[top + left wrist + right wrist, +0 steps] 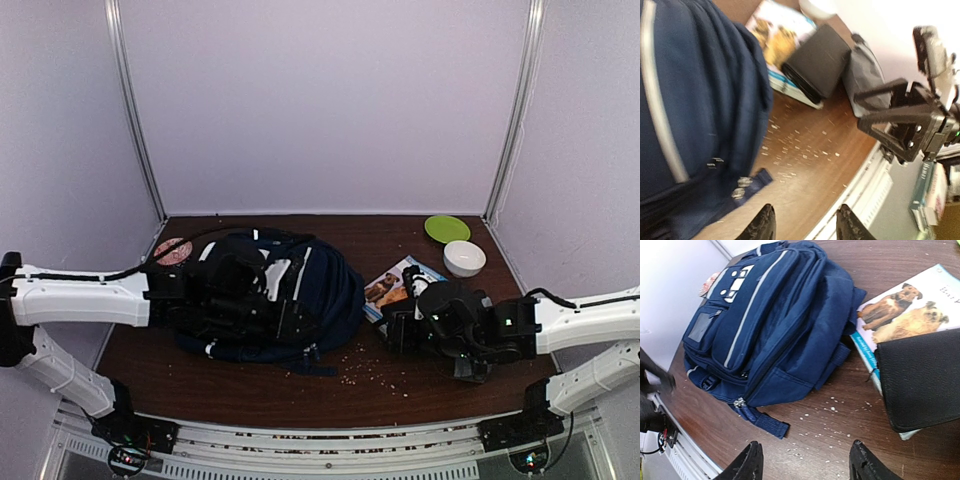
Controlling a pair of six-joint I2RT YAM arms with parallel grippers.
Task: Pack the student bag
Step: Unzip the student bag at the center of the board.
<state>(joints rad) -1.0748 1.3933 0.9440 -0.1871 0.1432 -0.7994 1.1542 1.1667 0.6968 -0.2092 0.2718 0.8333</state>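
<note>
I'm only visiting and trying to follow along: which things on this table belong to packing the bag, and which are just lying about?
Likely part of the job: student bag; dog book; black case lying on the book; grey pouch.

Probably just lying about: green plate; white bowl; crumbs.

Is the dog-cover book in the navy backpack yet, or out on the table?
Out. The dog-cover book lies flat on the brown table beside the navy fabric backpack, a black case resting on it.
</note>
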